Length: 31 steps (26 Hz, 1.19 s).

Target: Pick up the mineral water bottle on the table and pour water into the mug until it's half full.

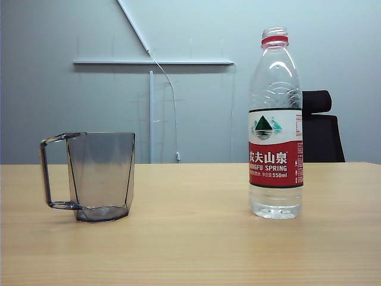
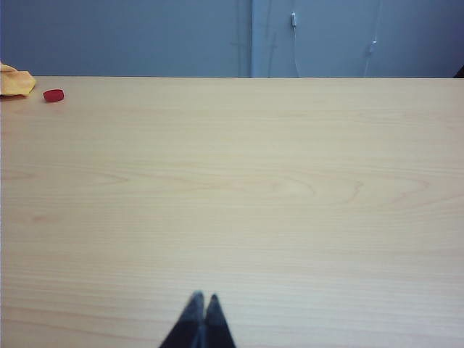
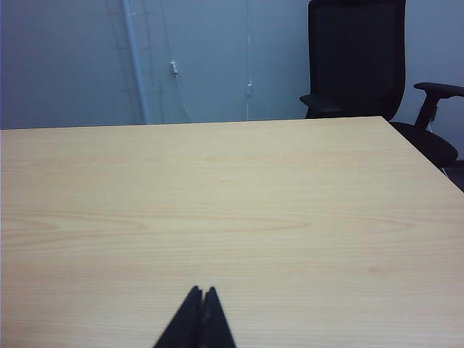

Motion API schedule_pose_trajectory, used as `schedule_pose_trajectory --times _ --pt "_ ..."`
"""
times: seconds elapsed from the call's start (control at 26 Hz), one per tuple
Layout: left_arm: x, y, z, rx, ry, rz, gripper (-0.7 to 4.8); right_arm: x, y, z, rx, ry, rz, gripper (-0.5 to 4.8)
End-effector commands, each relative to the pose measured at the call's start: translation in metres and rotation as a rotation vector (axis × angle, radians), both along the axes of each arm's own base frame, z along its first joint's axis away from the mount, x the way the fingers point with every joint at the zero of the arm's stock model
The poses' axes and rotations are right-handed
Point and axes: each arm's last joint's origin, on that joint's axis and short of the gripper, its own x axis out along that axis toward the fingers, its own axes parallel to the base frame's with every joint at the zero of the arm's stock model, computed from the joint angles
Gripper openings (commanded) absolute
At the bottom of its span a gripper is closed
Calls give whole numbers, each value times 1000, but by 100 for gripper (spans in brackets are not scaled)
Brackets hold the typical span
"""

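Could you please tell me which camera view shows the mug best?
The exterior view: the mug stands whole and upright on the table, left of the mineral water bottle. Neither wrist view shows it, only bare tabletop beyond each shut gripper.

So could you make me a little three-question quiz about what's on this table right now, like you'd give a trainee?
1. True or false: the mineral water bottle stands upright with its cap off.
2. Which is the case? A) the mug lies on its side; B) the mug stands upright, apart from the bottle, handle pointing away from it; C) the mug touches the bottle.
3. Fill in: both the left tool and the right tool hang over bare table with fingertips ____, holding nothing.

Key
1. True; only the red neck ring shows, and a small red cap lies elsewhere on the table.
2. B.
3. Shut.
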Motion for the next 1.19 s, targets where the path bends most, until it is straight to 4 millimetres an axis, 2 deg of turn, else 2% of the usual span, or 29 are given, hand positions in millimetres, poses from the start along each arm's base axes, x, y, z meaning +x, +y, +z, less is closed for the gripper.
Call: schedule_pose_trajectory --times 0.04,0.23,0.31,0.38,0.5,0.65,1.04,1.15,1.19 --pt "0 0 2 -3 -10 2 -2 0 0 0 -2 -14 1 -8" --pt "0 0 2 -3 -10 2 -2 0 0 0 -2 -16 1 -8" --pt "0 0 2 -3 -10 2 -2 0 2 3 89 -35 68 -8" --pt "0 0 2 -3 -10 0 -2 -1 7 6 290 -41 252 -9" --pt "0 0 2 -3 -10 0 -2 -2 12 3 429 52 382 -9" --pt "0 -2 2 -3 -10 -17 -2 -4 25 -7 445 177 462 -9" --pt "-2 -25 2 -4 -10 -253 -2 -21 63 -12 361 223 506 -9" --pt "-6 -36 2 -4 -9 -373 -2 -33 77 -14 332 265 637 -8" --pt "-7 -39 2 -5 -9 -409 -2 -37 81 -14 327 272 685 12"
